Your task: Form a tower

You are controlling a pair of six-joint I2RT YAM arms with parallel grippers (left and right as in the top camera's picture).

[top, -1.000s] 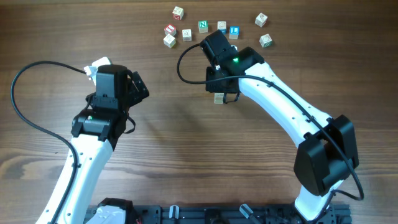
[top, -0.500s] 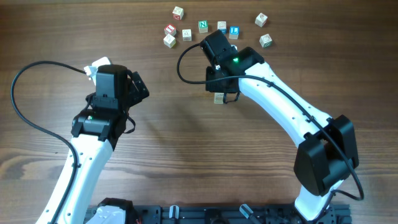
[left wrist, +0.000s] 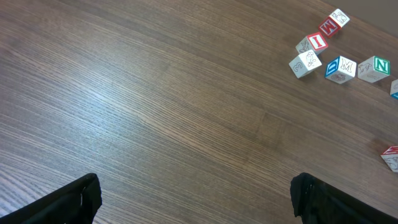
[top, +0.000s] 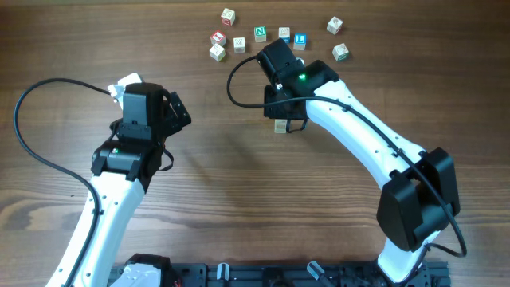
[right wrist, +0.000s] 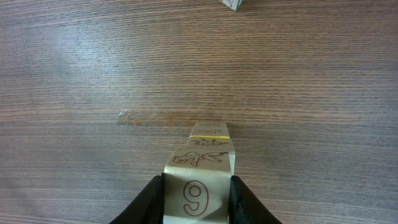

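Nothing's really moved since a second ago, both arms sit right where they were. So the tower (right wrist: pixel 199 157) stands on the table (top: pixel 239 191) a little right of centre. I can count at least two cubes, and the top one shows a 9. Right gripper (right wrist: pixel 196 194) is clamped on that top cube, a finger pressed against each side. Loose cubes (top: pixel 260 33) lie scattered further back, apart from it. Left gripper (left wrist: pixel 196 202) hangs off to the left, jaws spread wide, holding nothing.
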